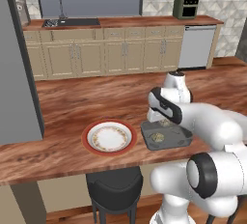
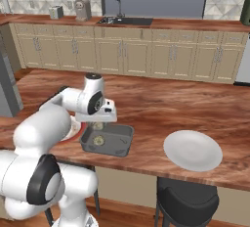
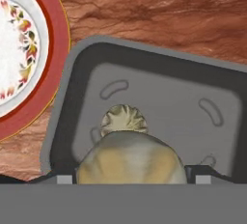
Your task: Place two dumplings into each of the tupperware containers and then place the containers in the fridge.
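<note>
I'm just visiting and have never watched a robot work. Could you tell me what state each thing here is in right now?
End effector: above the dark grey container, one dumpling between its tips; jaws wide.
Dark grey container: on the counter, lidless, one dumpling on its floor.
Dumpling in the container: lying loose.
Dumpling at the end effector: over the container.
Red-rimmed plate: holds no dumplings.
White plate: bare.

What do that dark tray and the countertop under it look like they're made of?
The dark grey tupperware container looks like matte moulded plastic: rounded corners, flared rim, pressed marks in its floor, no shine. The counter looks like polished reddish-brown wood, judging by its streaky grain, though it may be a printed laminate.
</note>
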